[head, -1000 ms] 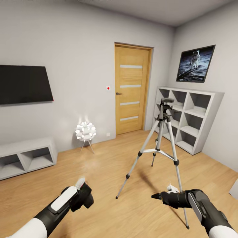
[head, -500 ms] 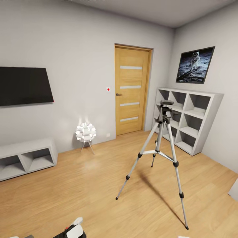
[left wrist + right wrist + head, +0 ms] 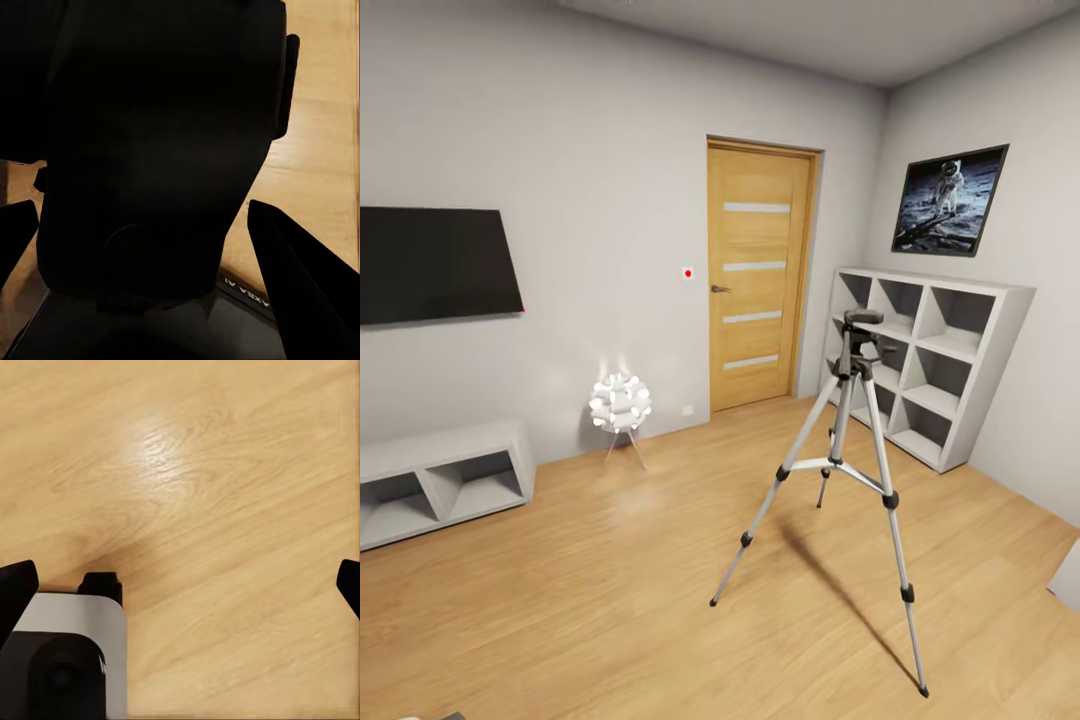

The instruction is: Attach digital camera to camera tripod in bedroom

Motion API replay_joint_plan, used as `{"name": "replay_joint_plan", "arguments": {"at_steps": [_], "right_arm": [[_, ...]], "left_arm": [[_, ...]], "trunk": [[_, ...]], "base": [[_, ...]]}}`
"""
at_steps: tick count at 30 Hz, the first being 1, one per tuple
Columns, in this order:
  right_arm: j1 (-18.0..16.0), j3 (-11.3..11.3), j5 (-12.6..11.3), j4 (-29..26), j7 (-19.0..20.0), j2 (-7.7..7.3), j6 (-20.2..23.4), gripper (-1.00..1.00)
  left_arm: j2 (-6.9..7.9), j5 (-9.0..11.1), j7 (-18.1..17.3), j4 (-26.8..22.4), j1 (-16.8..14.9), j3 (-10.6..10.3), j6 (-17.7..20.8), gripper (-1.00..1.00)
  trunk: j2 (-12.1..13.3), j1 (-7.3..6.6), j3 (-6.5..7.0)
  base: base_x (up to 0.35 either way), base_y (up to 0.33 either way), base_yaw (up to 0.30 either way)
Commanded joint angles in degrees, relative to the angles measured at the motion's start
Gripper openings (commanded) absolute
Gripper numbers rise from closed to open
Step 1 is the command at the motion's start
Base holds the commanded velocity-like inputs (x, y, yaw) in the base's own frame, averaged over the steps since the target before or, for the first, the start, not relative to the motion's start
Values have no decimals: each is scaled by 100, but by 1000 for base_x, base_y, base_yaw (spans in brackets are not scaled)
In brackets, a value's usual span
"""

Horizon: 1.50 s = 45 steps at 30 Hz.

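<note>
1. Both arms, showing at the bottom of the head view a second ago, are now sitting below its lower edge, while the room is staying put.
2. Wooden floor (image 3: pixel 610 560) is filling the lower half, with the wooden door (image 3: pixel 758 272) standing upper centre.
3. Grey cube shelves (image 3: pixel 930 360) are lining the right wall.
4. The camera tripod (image 3: pixel 843 465) is standing right of centre, legs spread on the floor.
5. The left gripper (image 3: pixel 142 225) is pinching the digital camera (image 3: pixel 157 142), a black mass between its fingers.
6. The right gripper (image 3: pixel 180 585) is hanging spread wide over bare floor.
</note>
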Motion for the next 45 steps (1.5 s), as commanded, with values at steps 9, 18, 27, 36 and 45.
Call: {"name": "replay_joint_plan", "arguments": {"at_steps": [9, 18, 27, 36, 45], "right_arm": [[56, -51, 58, 25, -58, 6, -75, 100], [59, -48, 63, 24, -57, 11, -73, 100], [59, -42, 91, 20, -43, 0, -72, 100], [59, -42, 98, 17, -43, -2, -72, 100], [59, -42, 99, 17, -51, 7, -78, 100]], "left_arm": [[30, -167, -147, 94, 24, -42, -281, -100], [32, -173, -176, 114, 25, -42, -346, -100], [190, -144, -1252, 155, 25, -20, -216, -100], [361, -124, -1599, 200, 25, 18, -207, -100], [366, -100, -1539, 192, 25, 29, -228, -100]], "trunk": [[357, -198, 155], [718, -396, 317], [1079, -593, 478], [1400, -769, 622], [1400, -769, 622]], "base": [[0, 0, 0], [0, 0, 0], [0, 0, 0], [0, 0, 0], [0, 0, 0]]}}
